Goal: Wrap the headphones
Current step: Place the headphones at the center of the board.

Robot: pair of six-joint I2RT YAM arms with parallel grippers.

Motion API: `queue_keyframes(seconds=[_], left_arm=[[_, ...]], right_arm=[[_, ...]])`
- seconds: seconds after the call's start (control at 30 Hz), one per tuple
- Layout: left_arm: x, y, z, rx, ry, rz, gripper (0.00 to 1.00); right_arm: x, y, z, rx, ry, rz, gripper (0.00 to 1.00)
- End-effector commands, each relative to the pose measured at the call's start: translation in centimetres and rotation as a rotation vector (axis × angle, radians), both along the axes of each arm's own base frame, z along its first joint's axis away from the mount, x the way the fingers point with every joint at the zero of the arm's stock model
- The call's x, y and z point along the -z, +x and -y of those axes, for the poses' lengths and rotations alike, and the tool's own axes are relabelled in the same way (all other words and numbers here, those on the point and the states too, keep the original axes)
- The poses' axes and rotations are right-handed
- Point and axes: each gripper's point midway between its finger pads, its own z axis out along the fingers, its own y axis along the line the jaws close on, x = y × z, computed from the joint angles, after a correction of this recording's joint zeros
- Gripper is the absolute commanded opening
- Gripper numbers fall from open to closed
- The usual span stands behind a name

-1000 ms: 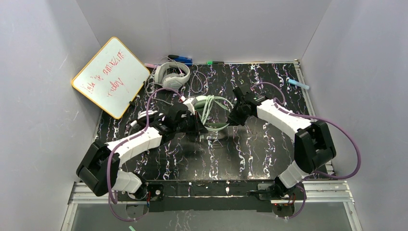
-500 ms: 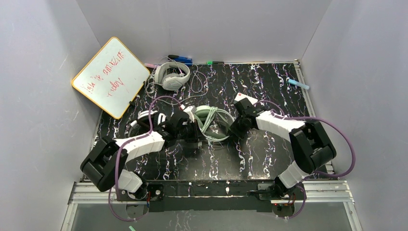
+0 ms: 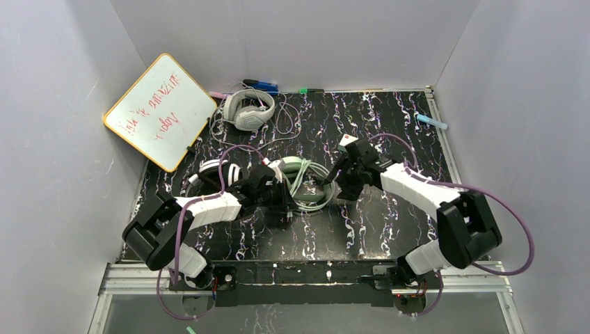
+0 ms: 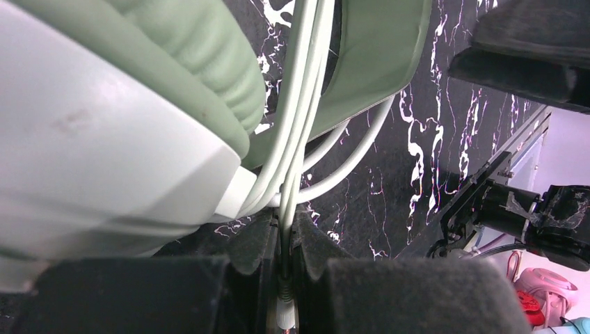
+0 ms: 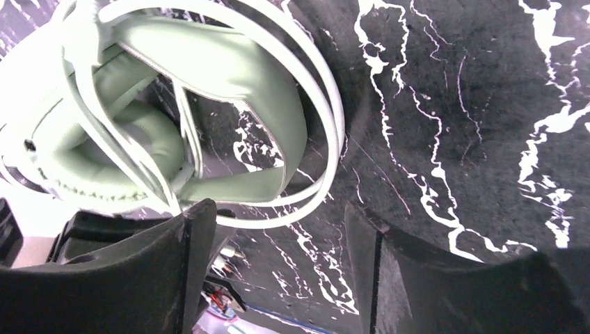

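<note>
Winding the cord (image 4: pixel 300 104) round the green headset (image 3: pixel 293 165) at the table's (image 3: pixel 389 132) middle; left gripper (image 4: pixel 286 257) pinches the cord's end; right gripper (image 5: pixel 278 264), at the headset's three o'clock, stands wide and empty; next, I judge, the end needs tucking.

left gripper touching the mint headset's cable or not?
Touching. The left wrist view shows the pale cable of the mint-green headphones running down into the left gripper, pinched between its closed pads.
</note>
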Motion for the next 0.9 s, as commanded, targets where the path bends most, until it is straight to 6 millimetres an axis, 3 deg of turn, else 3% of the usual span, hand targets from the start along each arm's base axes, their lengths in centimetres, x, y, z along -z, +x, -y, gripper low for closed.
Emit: queue_keyframes(seconds=[0.0, 0.13, 0.23, 0.53, 0.87], left_arm=[[-0.1, -0.6, 0.0, 0.014, -0.004, -0.013, 0.0], [-0.7, -0.9, 0.3, 0.024, -0.021, -0.021, 0.0], [-1.5, -1.3, 0.5, 0.033, -0.036, -0.017, 0.0], [-2.1, -1.8, 0.7, 0.041, -0.053, -0.027, 0.0], [-1.9, -2.2, 0.9, 0.056, -0.058, -0.045, 0.02]], right_arm=[[-3.4, 0.3, 0.7, -0.131, -0.031, 0.146, 0.76], [-6.3, -0.2, -2.4, -0.354, 0.157, 0.338, 0.64], [-7.1, 0.0, -4.0, -0.439, 0.215, 0.369, 0.53], [-6.0, 2.2, -7.3, -0.527, 0.234, 0.359, 0.49], [-3.5, 2.0, -9.4, -0.562, 0.244, 0.322, 0.45]])
